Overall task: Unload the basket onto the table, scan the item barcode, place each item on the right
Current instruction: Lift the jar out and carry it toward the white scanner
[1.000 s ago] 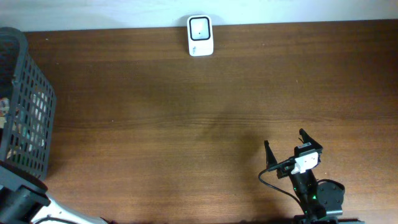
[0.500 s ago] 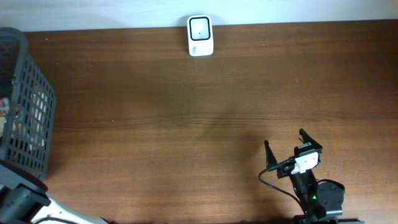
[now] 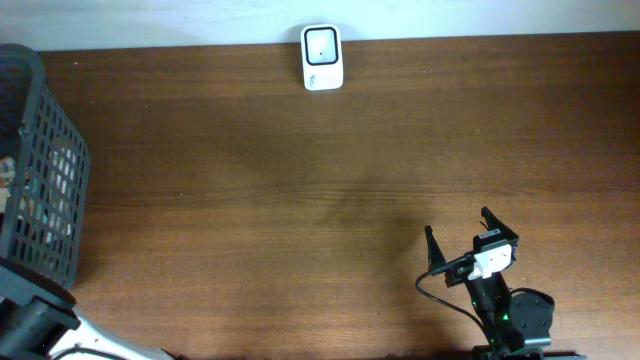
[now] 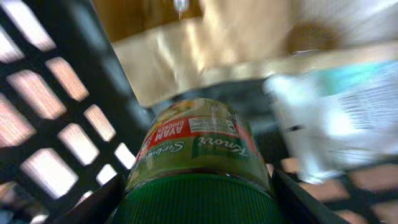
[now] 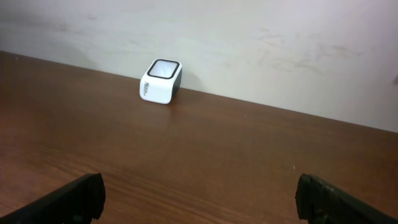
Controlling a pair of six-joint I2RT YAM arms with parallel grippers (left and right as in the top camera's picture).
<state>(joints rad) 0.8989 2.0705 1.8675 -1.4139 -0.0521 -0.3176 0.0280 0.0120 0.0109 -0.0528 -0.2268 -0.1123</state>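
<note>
The Knorr jar [image 4: 199, 146] is held inside the basket [image 3: 40, 170]. The left gripper [image 4: 198, 208] has its fingers flanking the green cap [image 4: 193, 186]; they clamp it. Best keep squeezing across the cap while lifting. Well outside the basket, the right gripper [image 3: 458, 232] has its fingers wide apart.

A green-lidded, red-labelled jar [image 4: 199, 155] is held in the basket [image 4: 93, 74]. The white scanner [image 3: 322, 57] stands at the table's [image 3: 300, 200] far edge.

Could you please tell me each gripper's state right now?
Left gripper: jaws grip the Knorr jar.
Right gripper: open, empty.
</note>
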